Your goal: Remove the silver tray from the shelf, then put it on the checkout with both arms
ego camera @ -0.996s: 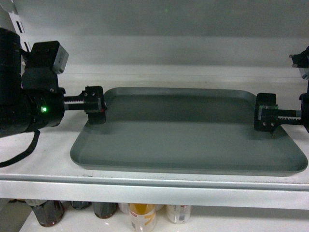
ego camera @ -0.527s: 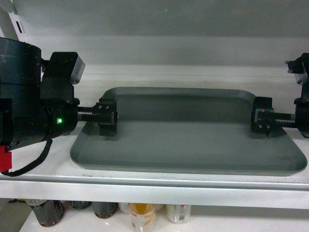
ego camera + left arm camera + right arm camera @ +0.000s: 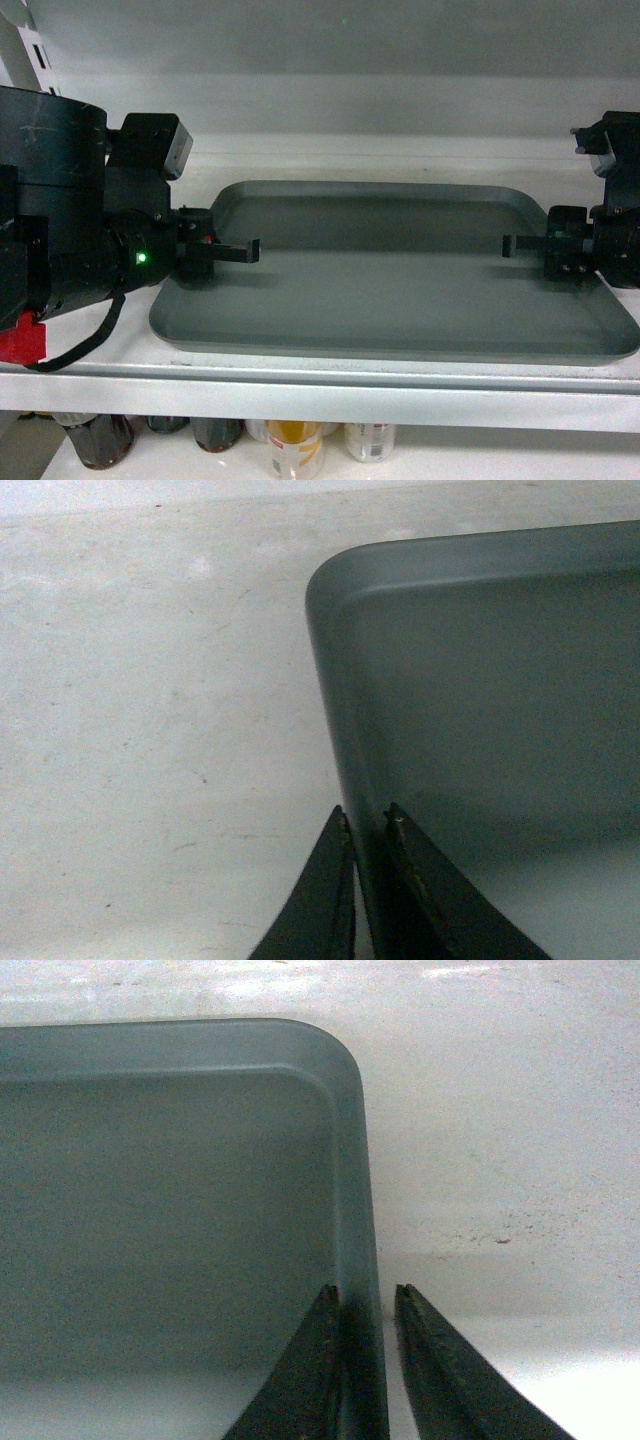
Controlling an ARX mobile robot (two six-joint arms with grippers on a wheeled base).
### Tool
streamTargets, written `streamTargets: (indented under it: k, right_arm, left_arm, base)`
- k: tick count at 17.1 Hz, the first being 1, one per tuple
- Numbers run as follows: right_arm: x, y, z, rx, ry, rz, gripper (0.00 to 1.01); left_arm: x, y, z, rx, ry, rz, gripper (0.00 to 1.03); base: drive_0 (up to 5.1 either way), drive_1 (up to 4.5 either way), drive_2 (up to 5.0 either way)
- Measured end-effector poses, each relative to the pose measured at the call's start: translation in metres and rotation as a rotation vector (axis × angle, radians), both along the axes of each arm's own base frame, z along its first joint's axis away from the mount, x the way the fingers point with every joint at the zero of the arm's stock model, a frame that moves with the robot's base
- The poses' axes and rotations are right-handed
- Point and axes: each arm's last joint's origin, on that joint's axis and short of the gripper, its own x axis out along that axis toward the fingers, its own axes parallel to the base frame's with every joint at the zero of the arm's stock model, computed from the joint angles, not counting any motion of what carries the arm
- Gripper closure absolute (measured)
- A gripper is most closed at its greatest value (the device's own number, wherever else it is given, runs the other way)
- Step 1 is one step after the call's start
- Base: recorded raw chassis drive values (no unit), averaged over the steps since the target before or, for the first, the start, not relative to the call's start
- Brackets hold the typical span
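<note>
While the bottles and jars (image 3: pixel 290 445) stood in a row on the lower board nearest the camera, the silver tray (image 3: pixel 400 290) lay flat on the shelf (image 3: pixel 320 385) above them, its long axis running left to right across the head view. Nothing lay inside the tray. At each short end a gripper straddled the low rim. The left gripper (image 3: pixel 367 895) had one finger outside the rim and one inside, drawn in close on the metal near the middle of the tray's left end; the jaws looked all but closed on the rim. The right gripper (image 3: pixel 368 1365) stood the same way at the opposite end, though its outer finger showed a thin gap from the rim, so I could not tell whether it already pinched. Both arms sat equally near their ends, so the lift would likely turn on raising both ends evenly. No checkout desk was in view.
</note>
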Motion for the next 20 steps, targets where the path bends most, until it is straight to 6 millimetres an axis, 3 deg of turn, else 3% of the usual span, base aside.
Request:
streamTargets:
  k: [1, 3, 12, 16, 20]
  right_arm:
    - [-0.001, 0.002, 0.000, -0.002, -0.005, 0.008, 0.90]
    - [-0.003, 0.004, 0.001, 0.011, -0.009, 0.010, 0.97]
    - [-0.008, 0.011, 0.009, 0.031, -0.017, 0.017, 0.98]
    - [-0.012, 0.027, 0.013, 0.025, -0.023, 0.044, 0.98]
    - [-0.018, 0.031, 0.038, 0.027, -0.086, 0.040, 0.98]
  left_arm:
    - [0.001, 0.000, 0.001, -0.020, 0.000, 0.018, 0.97]
    - [0.002, -0.001, 0.001, -0.044, 0.004, 0.037, 0.99]
    - [-0.002, 0.003, 0.002, -0.037, 0.013, 0.052, 0.99]
    - [-0.013, 0.014, 0.004, -0.027, 0.017, 0.082, 0.99]
    - [-0.022, 0.015, 0.029, -0.029, -0.037, 0.090, 0.99]
  base:
    - [0.0, 0.00, 0.0]
    - [0.0, 0.00, 0.0]
    - [0.0, 0.00, 0.0]
    - [0.0, 0.00, 0.0]
    - [0.0, 0.00, 0.0]
